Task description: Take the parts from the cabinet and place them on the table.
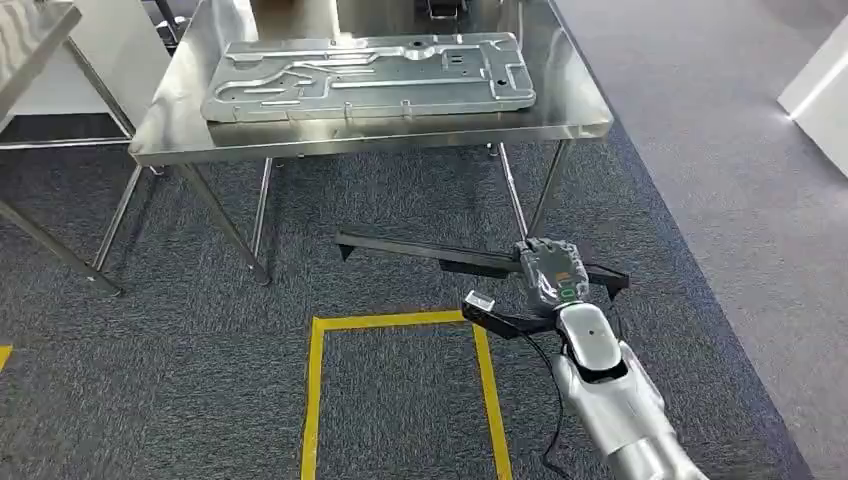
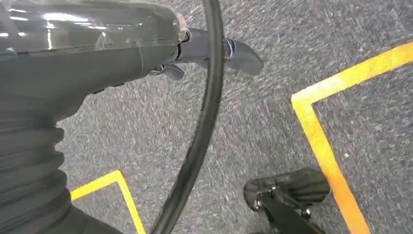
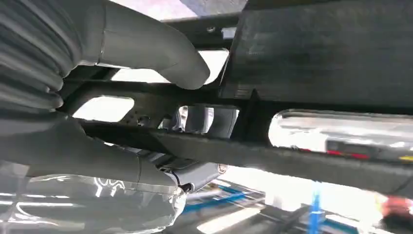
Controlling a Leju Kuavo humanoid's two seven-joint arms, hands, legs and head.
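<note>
Right hand [image 1: 553, 270], grey with a green-lit back, extended over the dark grey carpet [image 1: 400, 230] in front of the stainless steel table [image 1: 580, 110]. Fingers closed around a long black metal bracket part [image 1: 430, 250]; part held roughly level, projecting far toward the left of the hand and a short way past it on the right. Right wrist view: thick grey thumb [image 3: 160, 53] pressed on one face of the black part [image 3: 311, 53], darker fingers [image 3: 204, 119] wrapped on the opposite face, a black bar of the part running between thumb and fingers. Part clear of the table, below the level of the tabletop edge.

Large flat stamped silver metal panel [image 1: 370, 75] lying on the tabletop, well apart from the held part.

Yellow tape rectangle [image 1: 315, 400] on the carpet, just beside the right forearm.

Left hand [image 2: 209, 53] hanging above the carpet near a yellow tape corner [image 2: 316, 126]; fingers open, nothing held, a black cable [image 2: 204, 122] crossing in front.
</note>
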